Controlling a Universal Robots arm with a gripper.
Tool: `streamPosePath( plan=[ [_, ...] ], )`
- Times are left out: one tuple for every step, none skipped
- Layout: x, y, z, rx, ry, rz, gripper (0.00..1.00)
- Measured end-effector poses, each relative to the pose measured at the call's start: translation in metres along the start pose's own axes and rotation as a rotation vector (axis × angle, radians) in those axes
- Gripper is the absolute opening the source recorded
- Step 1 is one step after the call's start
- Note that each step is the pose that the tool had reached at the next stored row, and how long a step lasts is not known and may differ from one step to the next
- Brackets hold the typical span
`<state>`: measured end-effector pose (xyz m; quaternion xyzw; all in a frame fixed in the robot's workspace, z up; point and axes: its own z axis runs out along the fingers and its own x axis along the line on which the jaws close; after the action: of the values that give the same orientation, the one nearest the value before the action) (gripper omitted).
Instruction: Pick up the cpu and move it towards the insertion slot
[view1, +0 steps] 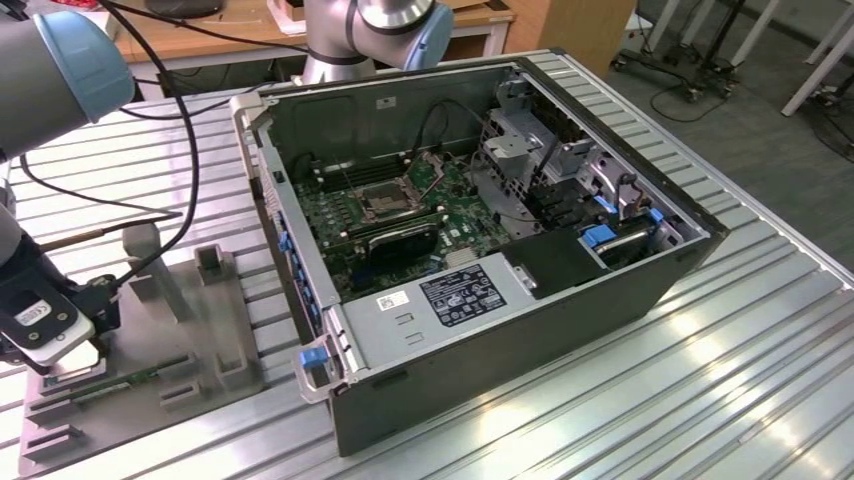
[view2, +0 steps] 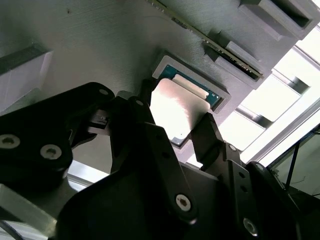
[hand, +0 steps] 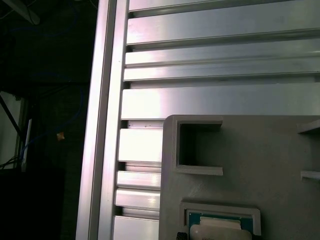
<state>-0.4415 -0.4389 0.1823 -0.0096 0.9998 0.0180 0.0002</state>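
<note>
The cpu is a thin square chip with a silvery top and a green rim. It lies in a shallow pocket of the grey fixture at the exterior view's lower left, and its edge shows in the first wrist view. My gripper is right over it, one black finger at one side and the other finger at the opposite side, not shut on the chip, which still sits in the pocket. The insertion slot is the metal-framed socket on the green board inside the open computer case.
A narrow green circuit strip lies in the fixture beside my gripper. A black heatsink block sits just in front of the socket. Case walls, drive cages and cables surround the board. The ribbed metal table ends close to the fixture.
</note>
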Motion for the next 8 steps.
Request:
streamPosePath(
  plan=[
    [0.0000,0.0000,0.0000,0.0000,0.0000,0.000,0.58],
    [0.0000,0.0000,0.0000,0.0000,0.0000,0.000,0.58],
    [0.0000,0.0000,0.0000,-0.0002,-0.0002,0.000,0.58],
    [-0.0001,0.0001,-0.0004,-0.0002,-0.0003,0.000,0.58],
    [0.0000,0.0001,-0.0009,-0.0001,-0.0001,0.000,0.58],
    [0.0000,0.0001,-0.0015,0.0000,-0.0001,0.000,0.58],
    [0.0000,0.0001,-0.0018,-0.0001,-0.0001,0.000,0.58],
    [0.0000,0.0001,-0.0018,-0.0001,-0.0002,0.000,0.58]
  ],
)
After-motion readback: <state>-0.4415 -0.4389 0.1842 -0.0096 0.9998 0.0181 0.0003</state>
